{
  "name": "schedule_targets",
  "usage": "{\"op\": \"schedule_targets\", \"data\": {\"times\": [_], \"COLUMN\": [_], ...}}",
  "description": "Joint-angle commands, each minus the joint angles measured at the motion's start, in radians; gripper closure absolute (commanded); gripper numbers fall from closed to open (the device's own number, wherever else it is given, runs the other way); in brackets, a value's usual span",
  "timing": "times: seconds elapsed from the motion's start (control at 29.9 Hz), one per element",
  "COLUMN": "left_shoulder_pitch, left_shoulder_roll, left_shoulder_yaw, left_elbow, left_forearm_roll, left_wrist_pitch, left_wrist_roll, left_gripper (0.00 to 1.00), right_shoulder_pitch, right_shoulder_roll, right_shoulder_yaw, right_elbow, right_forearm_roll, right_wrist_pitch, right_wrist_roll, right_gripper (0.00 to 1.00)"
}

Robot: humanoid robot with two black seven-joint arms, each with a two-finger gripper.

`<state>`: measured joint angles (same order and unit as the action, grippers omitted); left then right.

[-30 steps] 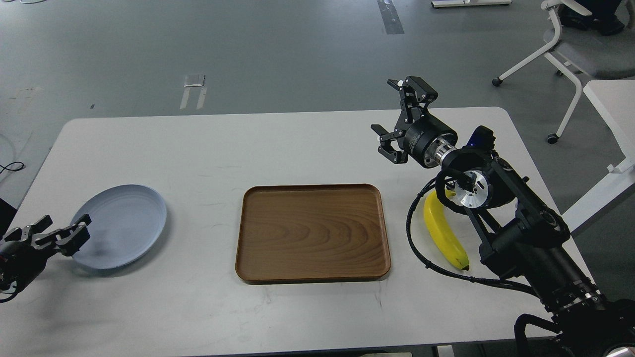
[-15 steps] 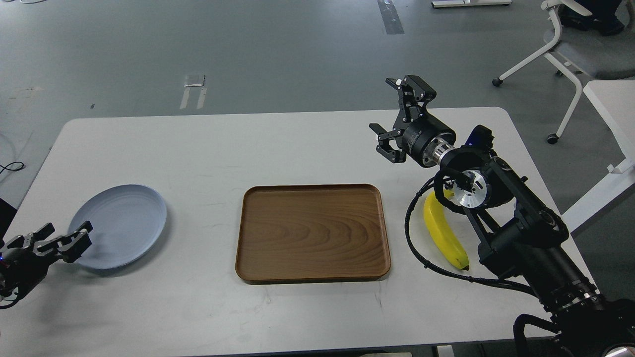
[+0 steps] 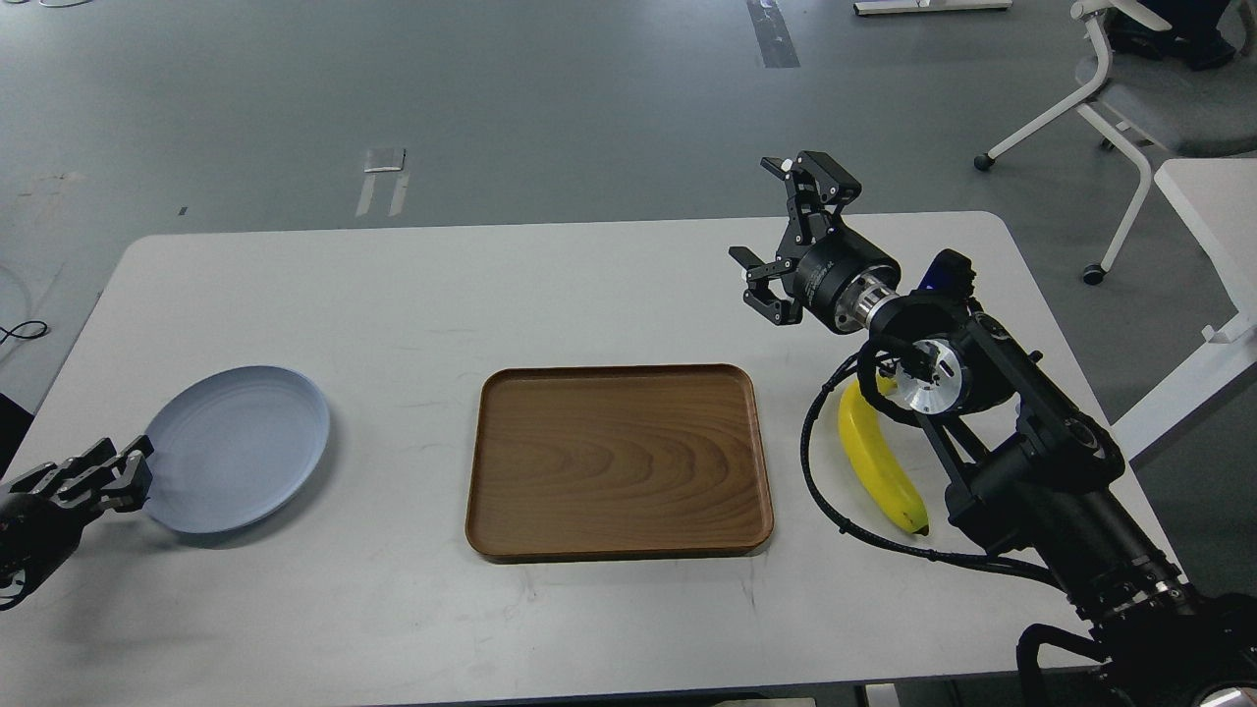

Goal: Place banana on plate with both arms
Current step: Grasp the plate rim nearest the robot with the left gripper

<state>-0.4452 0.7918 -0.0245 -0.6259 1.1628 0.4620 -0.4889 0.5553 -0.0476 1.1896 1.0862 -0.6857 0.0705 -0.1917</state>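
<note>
The banana lies on the tabletop right of the wooden tray, well apart from the plate at far left. The right end effector is raised, prongs spread, empty; it should be lowered over the banana's middle, across its length. The banana's upper end is hidden by the wrist. The left end effector sits beside the plate rim; its prongs are partly closed.

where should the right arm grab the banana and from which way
Probably the middle of the banana, from straight above. It lies flat on the table, running near to far, so the fingers should close across its narrow width. Its far end is hidden under the right arm; the open right end effector must pull back first.
</note>
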Motion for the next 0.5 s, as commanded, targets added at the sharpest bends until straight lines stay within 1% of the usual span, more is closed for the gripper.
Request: {"op": "schedule_targets", "data": {"times": [0.0,0.17,0.33,0.4,0.47], "left_shoulder_pitch": [0.000,0.002,0.006,0.006,0.008], "left_shoulder_roll": [0.000,0.000,-0.016,-0.019,-0.022], "left_shoulder_yaw": [0.000,0.000,-0.002,-0.002,-0.002], "left_elbow": [0.000,-0.002,0.000,0.000,0.000], "left_forearm_roll": [0.000,0.000,-0.012,-0.018,-0.018], "left_wrist_pitch": [-0.002,-0.003,-0.002,-0.002,-0.002], "left_wrist_roll": [0.000,0.000,0.000,0.000,0.000], "left_gripper": [0.60,0.56,0.56,0.60,0.60], "right_shoulder_pitch": [0.000,-0.002,-0.002,-0.002,-0.002], "right_shoulder_roll": [0.000,0.000,-0.003,-0.003,-0.003], "right_shoulder_yaw": [-0.001,-0.001,-0.016,-0.016,-0.016], "right_elbow": [0.000,0.000,0.000,0.000,0.000], "right_forearm_roll": [0.000,-0.003,-0.008,-0.008,-0.008], "right_wrist_pitch": [0.000,0.000,0.000,-0.001,-0.003], "right_wrist_roll": [0.000,-0.002,-0.002,-0.002,-0.002], "right_gripper": [0.00,0.00,0.00,0.00,0.00]}}
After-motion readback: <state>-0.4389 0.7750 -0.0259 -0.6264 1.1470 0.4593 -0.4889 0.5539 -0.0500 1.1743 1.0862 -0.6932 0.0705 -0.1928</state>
